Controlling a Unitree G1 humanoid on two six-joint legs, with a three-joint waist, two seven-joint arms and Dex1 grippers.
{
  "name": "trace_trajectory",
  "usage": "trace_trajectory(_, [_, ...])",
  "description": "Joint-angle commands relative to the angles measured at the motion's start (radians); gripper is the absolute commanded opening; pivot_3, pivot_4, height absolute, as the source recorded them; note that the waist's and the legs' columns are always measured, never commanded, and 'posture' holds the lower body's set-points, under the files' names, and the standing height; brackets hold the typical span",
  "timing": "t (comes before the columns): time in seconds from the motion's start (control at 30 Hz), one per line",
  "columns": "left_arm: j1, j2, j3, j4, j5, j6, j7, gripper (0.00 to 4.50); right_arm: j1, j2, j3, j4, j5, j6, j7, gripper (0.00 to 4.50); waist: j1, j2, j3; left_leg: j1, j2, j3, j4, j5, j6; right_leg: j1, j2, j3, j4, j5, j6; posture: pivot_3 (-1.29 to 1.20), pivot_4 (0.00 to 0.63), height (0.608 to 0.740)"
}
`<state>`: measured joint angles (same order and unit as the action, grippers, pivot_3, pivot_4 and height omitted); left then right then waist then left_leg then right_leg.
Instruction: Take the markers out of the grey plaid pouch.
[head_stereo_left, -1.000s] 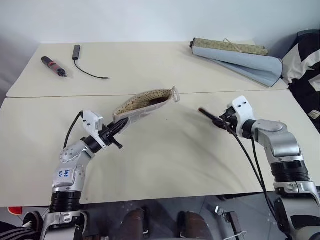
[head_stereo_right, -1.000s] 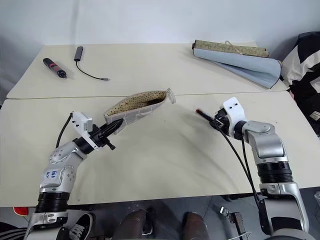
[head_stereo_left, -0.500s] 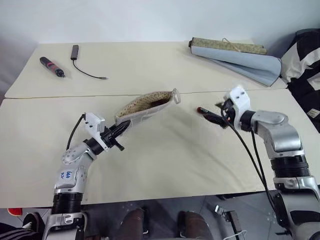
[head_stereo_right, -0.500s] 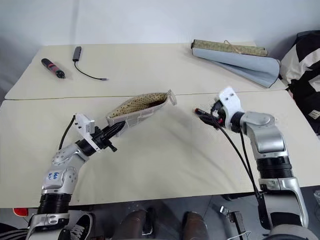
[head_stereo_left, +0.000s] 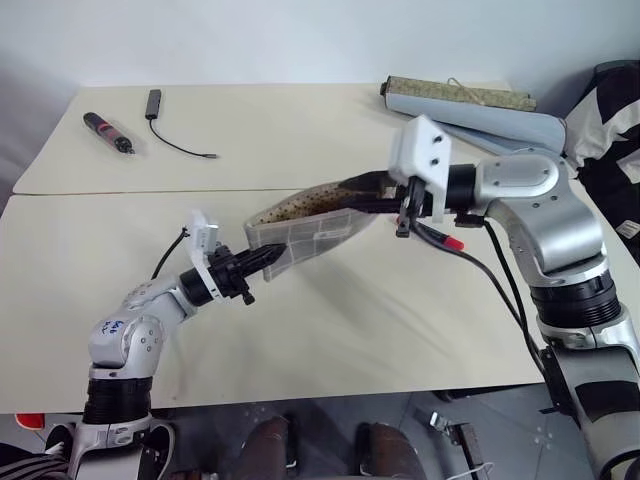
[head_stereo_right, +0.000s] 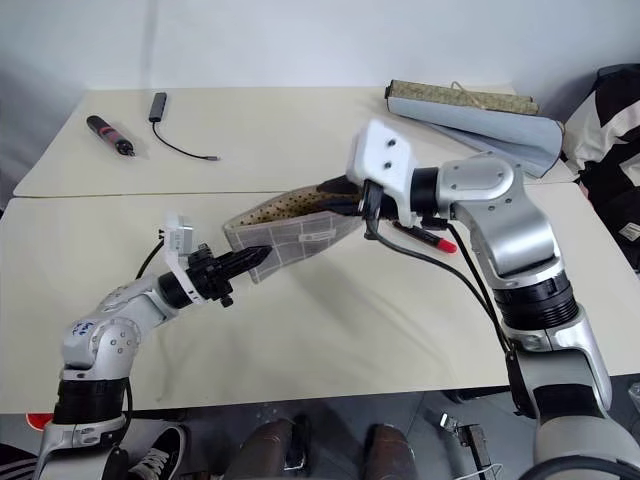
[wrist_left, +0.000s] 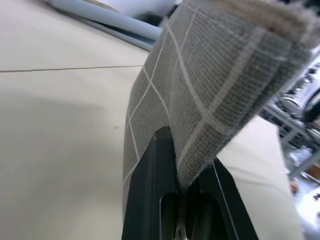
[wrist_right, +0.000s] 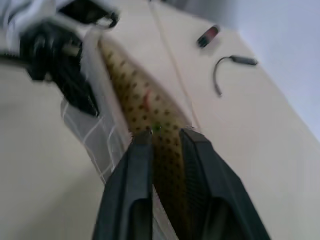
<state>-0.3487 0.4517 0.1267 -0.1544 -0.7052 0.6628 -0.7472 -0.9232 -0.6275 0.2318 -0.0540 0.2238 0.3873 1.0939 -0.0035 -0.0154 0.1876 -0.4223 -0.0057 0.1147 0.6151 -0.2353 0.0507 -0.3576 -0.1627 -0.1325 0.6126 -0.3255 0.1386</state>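
Grey plaid pouch (head_stereo_right: 290, 238) hangs pinched in your left tool (head_stereo_right: 247, 262), clear of the desk (head_stereo_right: 330, 320). Your right tool (wrist_right: 162, 137) reaches into its mouth, fingers slightly parted. A red-capped marker (head_stereo_right: 432, 240) lies just beside.

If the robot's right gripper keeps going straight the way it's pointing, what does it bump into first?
Most likely the inside of the grey plaid pouch. The right gripper points into the pouch's open mouth, at the tan dotted lining, where small red and green bits show, perhaps the markers' caps. Depth is hard to judge.
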Motion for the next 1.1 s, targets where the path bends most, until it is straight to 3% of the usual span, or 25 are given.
trace_trajectory(0.03, [-0.005, 0.01, -0.022, -0.048, 0.017, -0.016, -0.009, 0.0, -0.023, -0.012, 0.015, 0.01, -0.04, -0.059, 0.028, 0.88, 0.0, 0.0, 0.0, 0.0, 0.0, 0.0, 0.0, 0.0, 0.0, 0.0, 0.0, 0.0, 0.0, 0.0, 0.0, 0.0, 0.15, 0.74])
trace_trajectory(0.17, [0.0, 0.007, -0.024, -0.054, 0.013, -0.01, -0.003, 0.0, 0.008, -0.038, 0.073, 0.051, -0.128, -0.142, 0.064, 0.88, -0.002, 0.0, 0.0, 0.0, 0.001, 0.0, 0.0, 0.002, 0.002, 0.0, 0.001, 0.0, -0.001, 0.0, 0.0, 0.0, 0.15, 0.74])
trace_trajectory(0.57, [0.008, -0.006, -0.026, -0.045, -0.033, 0.065, -0.003, 0.0, 0.031, -0.037, 0.061, 0.022, -0.111, -0.148, 0.148, 0.88, -0.001, 0.0, 0.0, 0.0, 0.001, 0.0, 0.0, 0.002, 0.003, 0.0, 0.001, 0.0, -0.001, 0.0, 0.0, 0.0, 0.15, 0.74])
trace_trajectory(0.8, [0.011, 0.013, -0.077, -0.11, -0.056, 0.142, -0.041, 0.0, 0.044, -0.063, 0.185, 0.074, -0.303, -0.205, 0.15, 0.88, -0.001, 0.0, 0.0, 0.0, 0.001, 0.0, 0.0, 0.0, 0.0, 0.0, 0.0, 0.0, -0.001, 0.0, 0.0, 0.0, 0.15, 0.74])
trace_trajectory(1.1, [0.016, -0.003, -0.095, -0.081, -0.056, 0.179, -0.049, 0.0, -0.034, 0.019, 0.301, 0.174, -0.48, -0.279, 0.135, 0.88, -0.007, 0.0, 0.0, 0.001, 0.002, 0.0, 0.0, 0.002, 0.001, 0.0, 0.002, 0.001, 0.0, 0.0, -0.001, 0.0, 0.15, 0.74])
